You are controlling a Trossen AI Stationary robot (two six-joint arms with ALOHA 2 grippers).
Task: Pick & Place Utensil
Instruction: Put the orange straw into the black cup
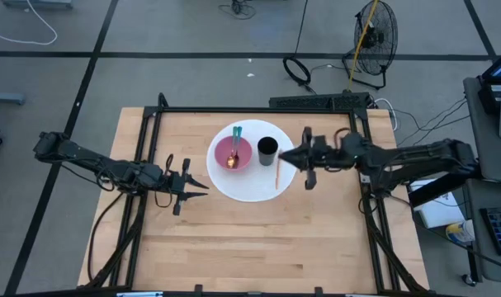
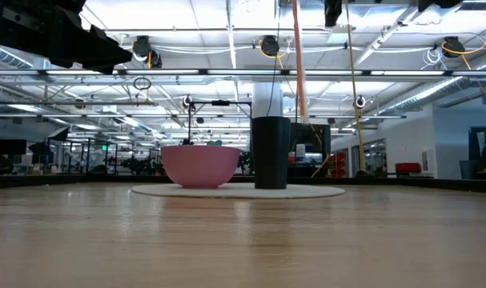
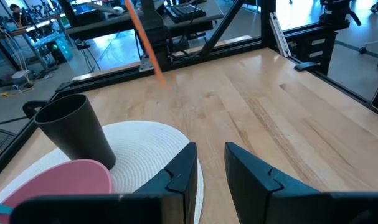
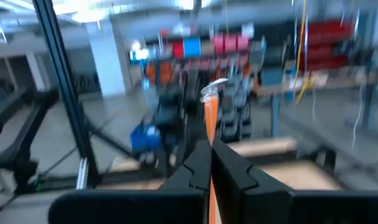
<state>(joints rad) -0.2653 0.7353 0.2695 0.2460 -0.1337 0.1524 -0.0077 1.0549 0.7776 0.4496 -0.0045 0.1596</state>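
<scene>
Gripping a slim orange utensil (image 1: 277,175) near its top in the right end effector (image 1: 302,157), above the plate (image 1: 250,188) beside the cup (image 1: 267,151); seemingly light, stiff, slippery; left end effector (image 1: 202,185) parted, idle.

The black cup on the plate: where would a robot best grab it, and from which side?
Probably by the rim, coming from above. The black cup stands upright on the white plate with its mouth open upward, and the pink bowl crowds one side. The left end effector, open beside the plate, is free.
</scene>
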